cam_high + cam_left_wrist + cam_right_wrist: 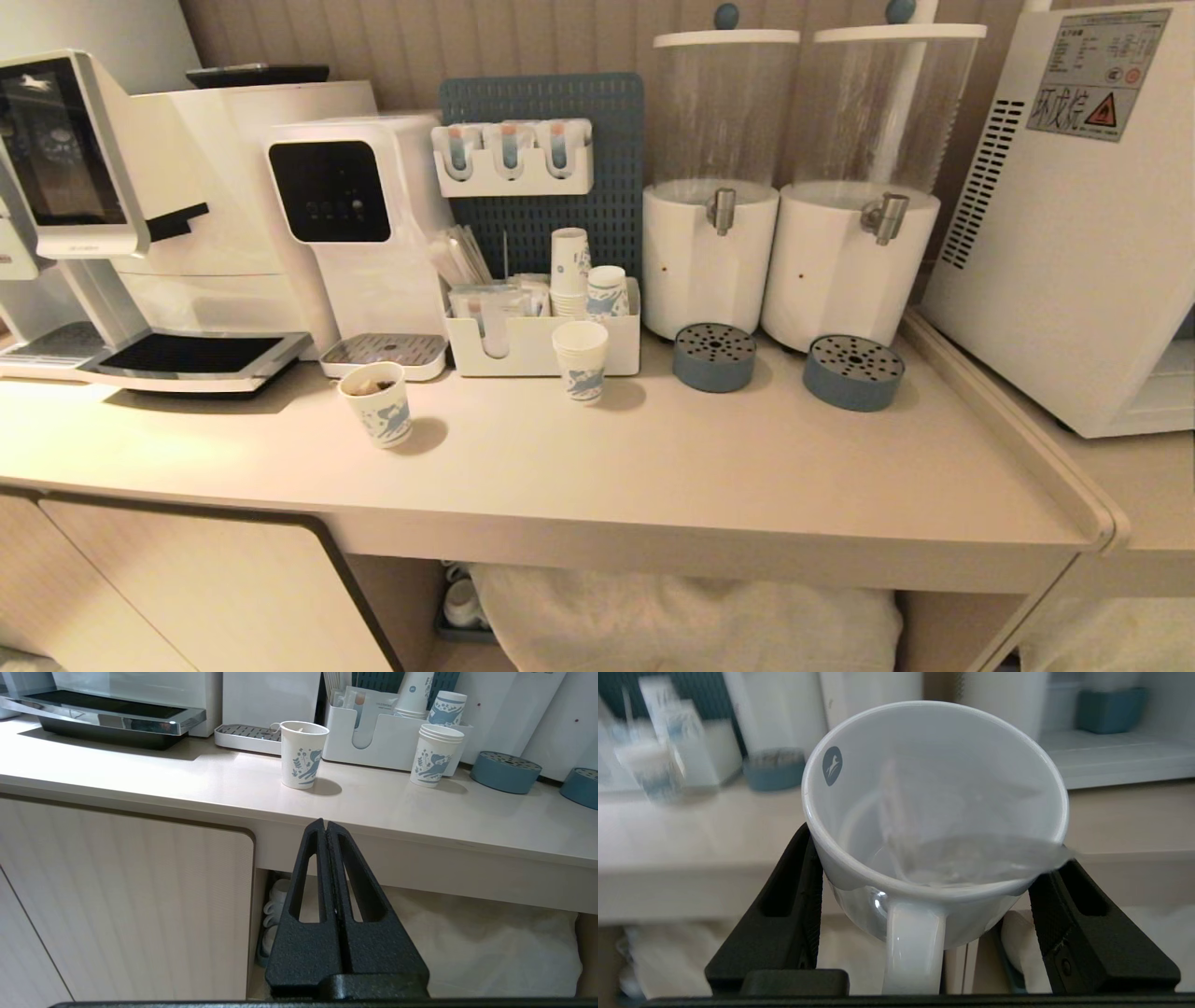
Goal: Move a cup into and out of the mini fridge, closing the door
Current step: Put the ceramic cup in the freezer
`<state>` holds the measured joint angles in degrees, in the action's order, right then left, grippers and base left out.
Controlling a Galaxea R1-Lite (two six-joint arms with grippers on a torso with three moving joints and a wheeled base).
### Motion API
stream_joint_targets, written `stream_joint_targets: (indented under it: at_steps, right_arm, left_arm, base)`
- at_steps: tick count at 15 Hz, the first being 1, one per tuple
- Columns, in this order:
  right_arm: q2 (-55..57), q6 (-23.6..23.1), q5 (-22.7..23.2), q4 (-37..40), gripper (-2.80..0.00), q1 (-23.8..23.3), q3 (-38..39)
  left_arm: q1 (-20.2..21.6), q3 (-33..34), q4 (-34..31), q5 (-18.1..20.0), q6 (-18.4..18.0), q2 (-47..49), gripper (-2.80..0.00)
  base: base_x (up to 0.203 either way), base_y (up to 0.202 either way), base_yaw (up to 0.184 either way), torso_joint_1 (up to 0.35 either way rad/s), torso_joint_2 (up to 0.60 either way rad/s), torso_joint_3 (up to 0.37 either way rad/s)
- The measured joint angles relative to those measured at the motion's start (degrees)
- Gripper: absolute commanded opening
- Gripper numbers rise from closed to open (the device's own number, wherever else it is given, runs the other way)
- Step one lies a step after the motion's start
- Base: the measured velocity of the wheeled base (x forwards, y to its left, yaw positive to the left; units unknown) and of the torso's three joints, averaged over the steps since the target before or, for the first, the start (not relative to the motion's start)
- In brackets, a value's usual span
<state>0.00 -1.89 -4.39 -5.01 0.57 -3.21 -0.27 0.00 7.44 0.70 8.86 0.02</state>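
Right gripper [924, 877] pinches the cup [934, 812] between its two black fingers [794, 896], handle toward the wrist, mouth tilted outward; held in front of the counter [653, 467] edge, off any surface. Left gripper [327, 828] hangs low before the counter front, fingers pressed together, empty. Mini fridge [1074, 233] stands at the counter's right end. Two patterned paper cups [378, 403] stand on the counter
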Motion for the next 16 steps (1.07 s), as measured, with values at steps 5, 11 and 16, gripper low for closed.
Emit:
stream_joint_targets:
  at_steps: [5,11,16]
  right_arm:
    - [0.00,-5.58,5.49,4.15,-2.80,-0.06,2.32]
    - [0.00,-5.61,5.79,4.31,-2.80,0.00,1.97]
    - [0.00,-1.13,5.54,4.44,-2.80,-0.06,3.03]
  left_arm:
    - [0.02,0.00,0.01,0.01,-0.10,0.00,-2.80]
    - [0.02,0.00,-0.01,0.01,-0.05,0.00,-2.80]
    - [0.02,0.00,0.00,0.01,-0.05,0.00,-2.80]
  base:
    - [0.000,0.000,0.000,0.000,0.00,0.000]
    - [0.000,0.000,0.000,0.000,0.00,0.000]
    - [0.000,0.000,0.000,0.000,0.00,0.000]
